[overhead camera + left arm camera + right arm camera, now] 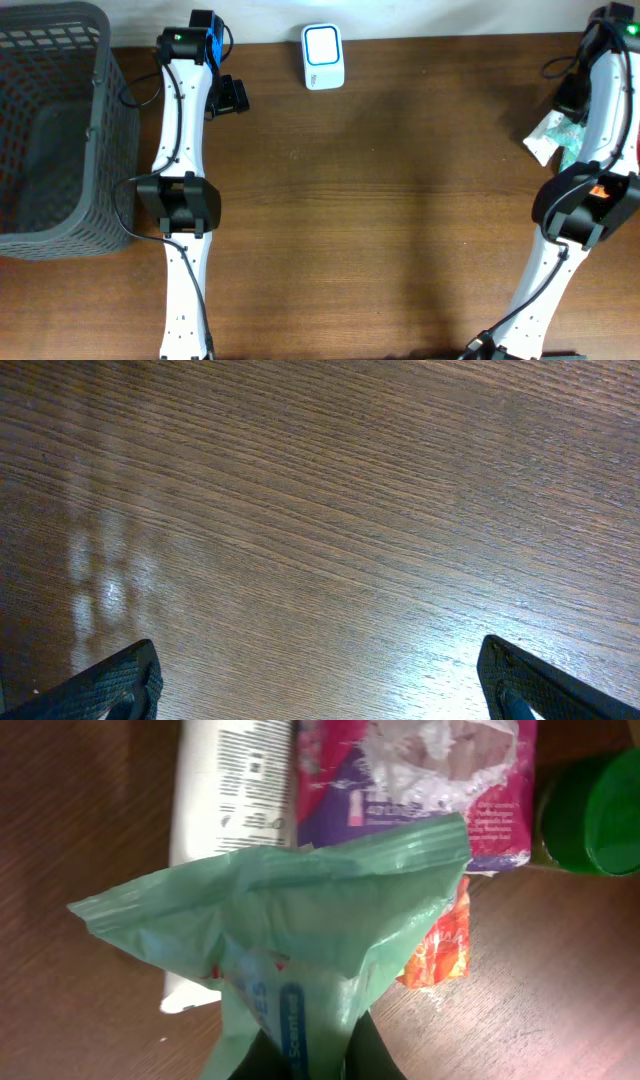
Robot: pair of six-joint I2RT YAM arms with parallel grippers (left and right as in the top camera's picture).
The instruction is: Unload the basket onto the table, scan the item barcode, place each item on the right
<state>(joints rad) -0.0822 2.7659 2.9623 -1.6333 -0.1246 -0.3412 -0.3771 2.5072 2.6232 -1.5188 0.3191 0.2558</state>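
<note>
Right edge of the overhead frame: right gripper (308, 1065), clamped on green packet (300, 910), which hangs in front of a cluster of goods by that arm. Behind the packet, right wrist view: white tube (225, 790) upper left, pink pack (420, 770) top centre, green lid (595, 815) upper right, orange sachet (445, 940) at the packet's right edge. Top centre, overhead: white scanner (323, 55) on the table (400, 200), well apart from the packet. Upper left: left gripper (320, 685), jaws spread wide, holding nothing, over bare wood. Far left: grey basket (50, 130).
</note>
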